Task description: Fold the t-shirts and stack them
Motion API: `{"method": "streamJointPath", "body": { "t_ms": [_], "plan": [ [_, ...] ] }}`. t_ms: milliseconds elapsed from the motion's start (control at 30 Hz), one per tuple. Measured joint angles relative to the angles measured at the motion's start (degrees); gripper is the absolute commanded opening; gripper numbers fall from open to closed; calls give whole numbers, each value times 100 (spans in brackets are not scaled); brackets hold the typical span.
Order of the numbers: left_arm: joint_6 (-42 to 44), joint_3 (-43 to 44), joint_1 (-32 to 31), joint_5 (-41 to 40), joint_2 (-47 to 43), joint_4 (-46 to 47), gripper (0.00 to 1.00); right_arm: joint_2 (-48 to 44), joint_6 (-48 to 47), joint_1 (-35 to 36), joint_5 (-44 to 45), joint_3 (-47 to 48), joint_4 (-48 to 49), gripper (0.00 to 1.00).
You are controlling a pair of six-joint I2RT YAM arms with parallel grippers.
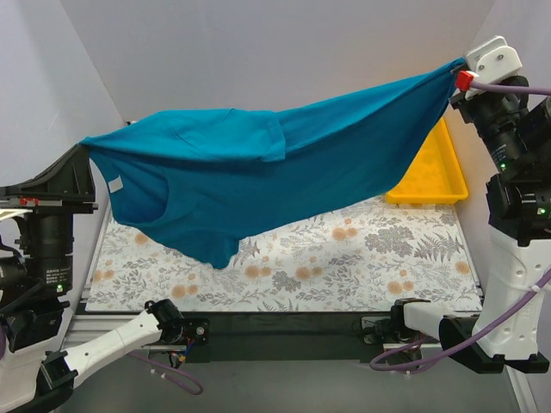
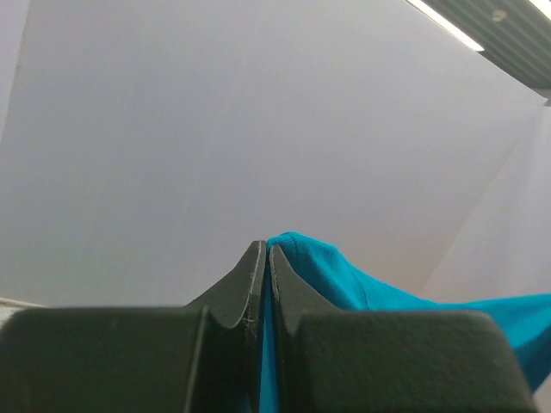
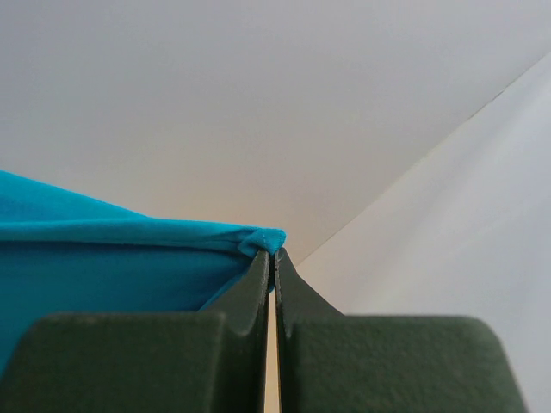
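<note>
Teal-blue t-shirt point(image 1: 284, 172) hung stretched between the two grippers, its far side hidden. Behind the cloth, the yellow tray point(image 1: 432, 176) below the right gripper point(image 3: 274, 256) was half covered. That one and the left gripper point(image 2: 268, 251) were each clamped tight on a shirt edge.

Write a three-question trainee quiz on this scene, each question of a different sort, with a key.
1. True or false: the teal-blue t-shirt lies flat on the floral mat.
2. The right claw is shut on: A) nothing, B) the t-shirt's edge, C) the mat.
3. Fill in: the yellow tray sits at the mat's far ____ corner.
Key: 1 false, it hangs stretched between the left claw and the right claw; 2 B; 3 right.
</note>
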Motion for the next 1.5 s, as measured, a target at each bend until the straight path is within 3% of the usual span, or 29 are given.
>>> {"method": "streamJointPath", "body": {
  "t_ms": [400,700,867,1033,1100,1300,1400,1500],
  "plan": [
    [-890,96,0,1388,-343,-892,0,-431,155,-258,-57,223,-2,1],
    [-1134,-302,0,1211,-501,-807,0,-584,168,-278,-153,87,74,1],
    [-1257,-1244,0,509,-264,-739,0,-505,219,-280,-448,-1067,391,1],
    [-1419,-2334,50,-212,741,-505,0,-15,420,-282,-892,-2850,990,1],
    [-1558,-2771,350,-136,1357,-378,0,533,494,-247,-986,-3364,1185,1],
    [-2385,-3156,3322,1696,3589,11,0,2546,673,155,-774,-3731,1652,1],
    [-2588,-3082,3869,2194,4444,313,0,3206,754,326,-531,-3506,1729,1],
    [-2634,-2769,3976,2671,5187,479,0,3626,782,372,-280,-3143,1882,1]
  ]
}}
